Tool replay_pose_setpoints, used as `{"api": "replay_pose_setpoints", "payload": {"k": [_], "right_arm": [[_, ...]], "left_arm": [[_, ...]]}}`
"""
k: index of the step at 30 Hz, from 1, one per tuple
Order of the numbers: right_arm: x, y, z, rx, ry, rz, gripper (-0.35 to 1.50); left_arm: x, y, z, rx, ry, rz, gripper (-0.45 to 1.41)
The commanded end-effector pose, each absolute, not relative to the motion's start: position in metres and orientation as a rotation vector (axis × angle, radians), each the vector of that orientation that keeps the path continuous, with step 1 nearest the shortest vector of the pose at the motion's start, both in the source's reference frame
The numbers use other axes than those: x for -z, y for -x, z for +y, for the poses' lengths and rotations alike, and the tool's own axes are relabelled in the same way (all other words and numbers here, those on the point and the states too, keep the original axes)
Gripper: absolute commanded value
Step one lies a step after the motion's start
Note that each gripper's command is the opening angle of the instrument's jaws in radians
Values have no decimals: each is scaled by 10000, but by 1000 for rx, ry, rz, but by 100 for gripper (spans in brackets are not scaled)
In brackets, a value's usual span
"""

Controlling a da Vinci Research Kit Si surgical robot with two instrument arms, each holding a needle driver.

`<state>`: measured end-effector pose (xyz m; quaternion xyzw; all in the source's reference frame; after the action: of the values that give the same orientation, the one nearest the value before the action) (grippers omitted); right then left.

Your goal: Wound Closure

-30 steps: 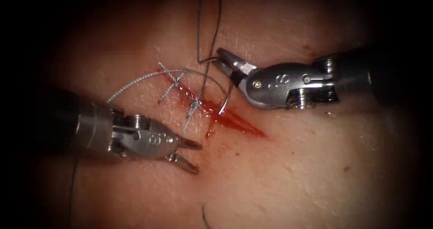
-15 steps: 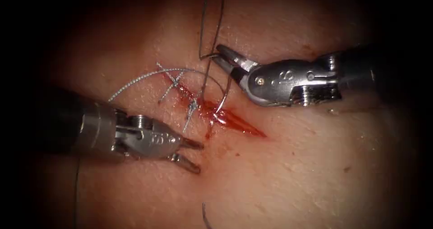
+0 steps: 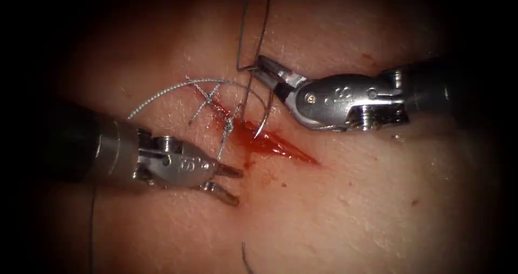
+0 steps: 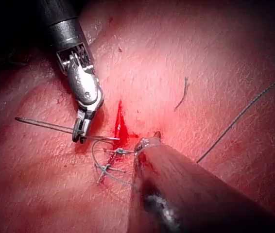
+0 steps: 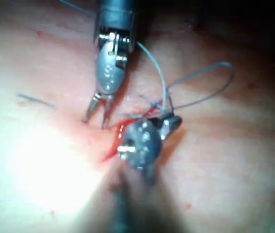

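Needle [image 3: 265, 115] clamped near its tail by right pincer [image 3: 263, 68], tip over cut [image 3: 280, 146], left pincer [image 3: 229, 185] agape, empty.

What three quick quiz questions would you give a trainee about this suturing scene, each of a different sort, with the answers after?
1. True or false: the left tool is holding something.
2. What is the right tool shut on? A the needle; B the tissue; C nothing.
3. Fill in: ___ finished stitches cross the cut.

Key
1. False: its jaws stand open and empty, left of the cut.
2. A: the needle's tip points at the cut; whether it has entered can't be told.
3. Two.
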<state>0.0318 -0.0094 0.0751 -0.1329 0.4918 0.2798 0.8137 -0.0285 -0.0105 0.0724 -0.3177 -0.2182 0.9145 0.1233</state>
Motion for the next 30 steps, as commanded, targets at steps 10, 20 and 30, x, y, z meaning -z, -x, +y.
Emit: {"api": "replay_pose_setpoints", "payload": {"k": [10,20,30], "right_arm": [[-755,-327,-103,-668,218,1076,-35],[-756,-328,-111,-767,155,1106,-35],[-760,-326,-112,-841,84,1127,-35]], "left_arm": [[-729,287,-109,-2669,930,-641,5],[-729,284,-110,-2671,931,-639,4],[-729,280,-109,-2674,929,-629,4]]}}
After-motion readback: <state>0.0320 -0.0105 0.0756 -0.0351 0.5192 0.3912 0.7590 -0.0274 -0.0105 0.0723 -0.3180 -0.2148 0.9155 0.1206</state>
